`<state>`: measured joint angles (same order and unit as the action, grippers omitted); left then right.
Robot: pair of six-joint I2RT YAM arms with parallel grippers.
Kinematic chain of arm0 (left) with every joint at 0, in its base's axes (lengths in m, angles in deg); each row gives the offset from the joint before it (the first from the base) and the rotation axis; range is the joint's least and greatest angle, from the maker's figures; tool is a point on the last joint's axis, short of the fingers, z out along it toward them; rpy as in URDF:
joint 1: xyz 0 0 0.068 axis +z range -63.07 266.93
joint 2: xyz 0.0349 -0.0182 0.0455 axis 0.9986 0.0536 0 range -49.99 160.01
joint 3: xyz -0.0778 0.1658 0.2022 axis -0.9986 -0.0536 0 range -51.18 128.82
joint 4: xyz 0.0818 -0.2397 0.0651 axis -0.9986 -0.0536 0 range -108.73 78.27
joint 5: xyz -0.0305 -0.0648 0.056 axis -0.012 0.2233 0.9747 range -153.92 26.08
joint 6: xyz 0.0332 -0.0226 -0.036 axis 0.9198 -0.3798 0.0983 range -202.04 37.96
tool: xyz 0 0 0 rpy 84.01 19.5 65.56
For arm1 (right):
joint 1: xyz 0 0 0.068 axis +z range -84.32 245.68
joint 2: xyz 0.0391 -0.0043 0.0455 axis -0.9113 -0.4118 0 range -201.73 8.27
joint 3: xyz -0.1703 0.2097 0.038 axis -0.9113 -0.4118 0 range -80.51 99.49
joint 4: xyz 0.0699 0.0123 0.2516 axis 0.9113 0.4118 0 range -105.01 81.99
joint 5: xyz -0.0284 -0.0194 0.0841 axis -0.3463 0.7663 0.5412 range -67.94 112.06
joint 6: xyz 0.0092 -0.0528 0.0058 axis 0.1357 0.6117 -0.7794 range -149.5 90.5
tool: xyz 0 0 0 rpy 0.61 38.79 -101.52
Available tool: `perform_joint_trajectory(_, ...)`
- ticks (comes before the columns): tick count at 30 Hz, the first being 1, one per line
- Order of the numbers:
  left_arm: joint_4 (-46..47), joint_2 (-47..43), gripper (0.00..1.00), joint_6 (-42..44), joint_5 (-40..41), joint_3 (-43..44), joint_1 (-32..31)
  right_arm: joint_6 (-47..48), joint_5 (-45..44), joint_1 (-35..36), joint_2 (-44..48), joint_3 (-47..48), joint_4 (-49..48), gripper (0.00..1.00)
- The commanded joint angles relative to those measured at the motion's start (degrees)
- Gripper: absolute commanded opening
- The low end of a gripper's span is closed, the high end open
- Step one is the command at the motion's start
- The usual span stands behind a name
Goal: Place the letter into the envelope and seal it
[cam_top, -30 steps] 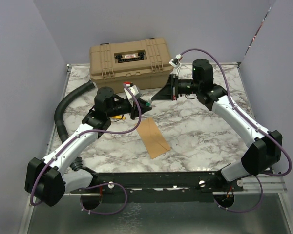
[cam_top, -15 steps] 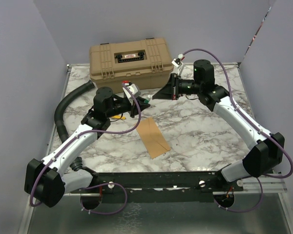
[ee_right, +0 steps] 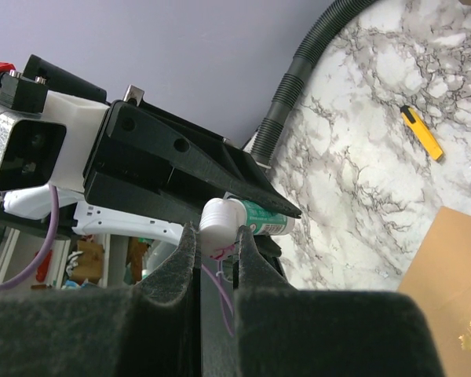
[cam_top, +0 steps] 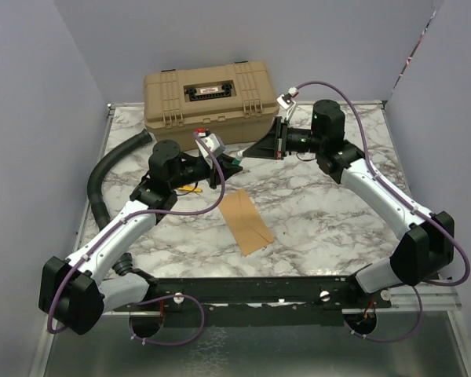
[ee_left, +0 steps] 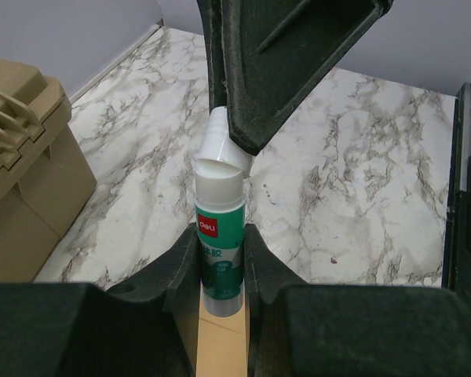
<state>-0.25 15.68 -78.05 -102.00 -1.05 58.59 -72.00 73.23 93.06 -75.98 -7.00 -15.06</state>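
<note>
Both grippers have drifted slightly toward the tan case (cam_top: pixel 208 98), joined at the glue stick (ee_left: pixel 218 243), while the envelope (cam_top: pixel 247 221) lies unmoved, flat on the table (cam_top: pixel 322 204) between the 2 arms; no separate letter shows. The left gripper (ee_left: pixel 220 255) is clamped partly closed round the stick's green body, and the right gripper (ee_right: pixel 217 236) pinches its tilted white cap (ee_right: pixel 217 220) almost shut. Pulling at that slant could twist the stick out of the left jaws, or the cap could slip free and fall onto the envelope.

My right gripper (ee_right: pixel 214 239) on the glue stick (ee_right: pixel 265 218)
I pinch its white cap (ee_right: pixel 216 218); the left gripper's fingers (ee_right: pixel 180 165) clamp the green tube. Beyond: hose (ee_right: pixel 298 78), yellow cutter (ee_right: pixel 421 132), envelope (ee_right: pixel 447 290) corner on marble table (ee_right: pixel 361 181).
</note>
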Motion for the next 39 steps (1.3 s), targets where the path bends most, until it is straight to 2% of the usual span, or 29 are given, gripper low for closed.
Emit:
perform_joint_trajectory(1,2.02,-1.18,0.0,-0.42,-2.64,-0.39,-0.58,-2.44,2.15,0.4,1.19,-0.99,-4.03,0.0)
perform_joint_trajectory(7,1.74,-0.6,0.0,-0.25,-3.64,-0.29,-0.58,-1.23,3.45,0.4,0.95,-0.08,-2.97,0.0)
perform_joint_trajectory(12,-3.42,0.76,0.0,2.39,-3.8,0.98,-0.61,-0.16,5.45,0.35,0.3,0.79,-2.73,0.0)
perform_joint_trajectory(19,-15.11,3.65,0.0,9.92,-3.17,6.71,-0.67,5.04,6.8,0.4,-1.74,4.88,5.89,0.0)
perform_joint_trajectory(33,-22.08,9.08,0.0,14.33,-5.42,14.1,-0.75,7.3,7.51,1.35,-3.26,6.62,10.95,0.0)
perform_joint_trajectory(39,-23.45,9.65,0.0,16.08,-2.89,14.65,-0.95,12.3,4.28,1.58,-4.84,10.6,20.88,0.0)
